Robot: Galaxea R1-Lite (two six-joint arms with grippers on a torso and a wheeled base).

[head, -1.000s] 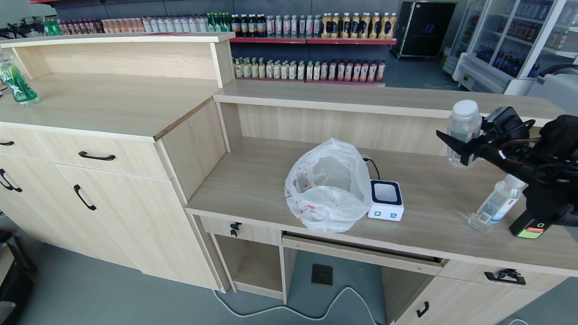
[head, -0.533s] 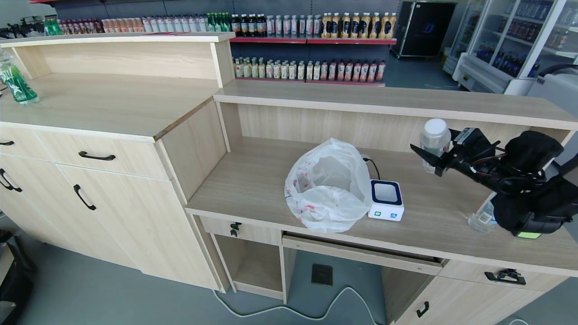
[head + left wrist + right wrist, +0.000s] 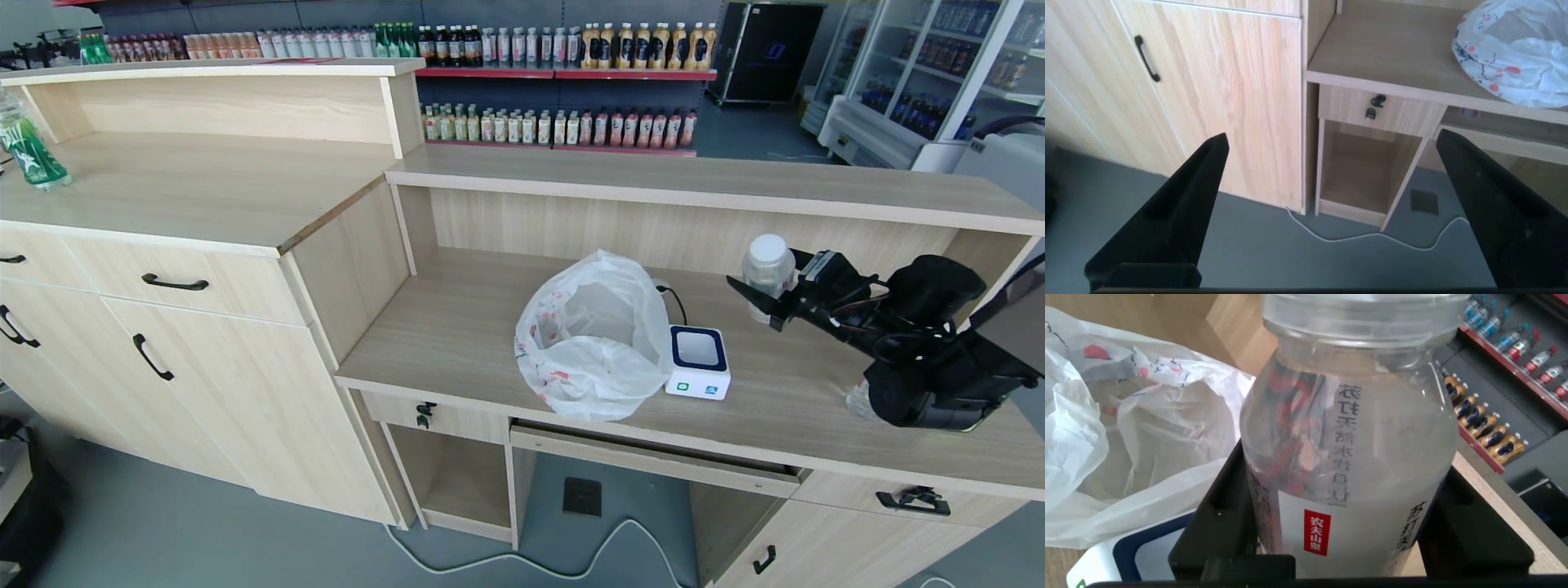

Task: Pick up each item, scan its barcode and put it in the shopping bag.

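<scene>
Shop interior with shelves of bottled drinks [image 3: 563, 49] along the back wall and glass-door coolers [image 3: 922, 73] at the far right; in front stands a light wood counter [image 3: 457, 327] in two levels, the higher level on the left above cabinet doors with black handles. A green bottle [image 3: 28, 147] stands at the left edge of the higher level. On the lower level, near the front edge and about midway along it, lies the open white shopping bag [image 3: 592, 335] [image 3: 1523, 49] [image 3: 1127, 433], its mouth facing up. The white, blue-framed scanner [image 3: 698, 361] [image 3: 1135, 555] sits just beside the bag on its right, touching it, with a black cable running toward the back wall of the counter. The right gripper [image 3: 759, 286] [image 3: 1347, 531] hangs above the right half of the counter, to the right of the scanner, its fingers pinching a clear bottle [image 3: 767, 265] [image 3: 1355, 441] with a white cap; the bottle is upright, off the surface, and carries a red-and-white label. A second clear bottle [image 3: 856, 400], mostly hidden behind the right arm, is near the front right corner of the counter. The left gripper [image 3: 1331, 137] is above the height of the lower level, in front of the cabinets, over the grey floor [image 3: 1290, 261], its fingers spread wide and holding nothing.
</scene>
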